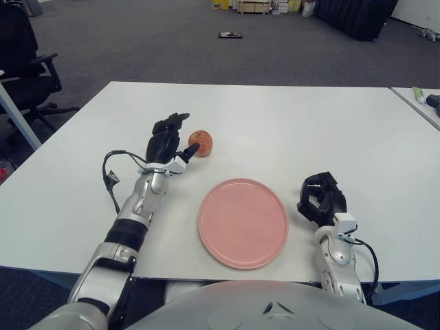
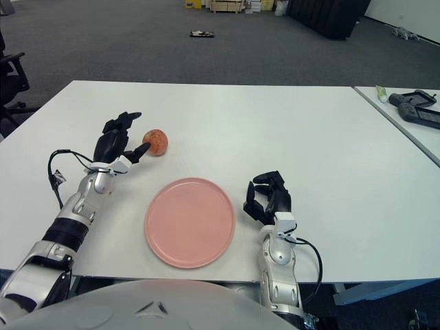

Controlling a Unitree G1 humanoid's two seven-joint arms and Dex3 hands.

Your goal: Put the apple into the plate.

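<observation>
In the left eye view, the left hand (image 1: 168, 143) reaches across the white table (image 1: 330, 130), fingers spread, its thumb tip at the near side of the apple (image 1: 201, 142), which sits on the tabletop beyond the pink plate (image 1: 243, 221). In the right eye view, the right hand (image 2: 268, 198) shows just right of the plate, fingers curled, holding nothing.

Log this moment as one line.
left robot hand: open beside apple | plate: empty | right robot hand: idle right of plate
</observation>
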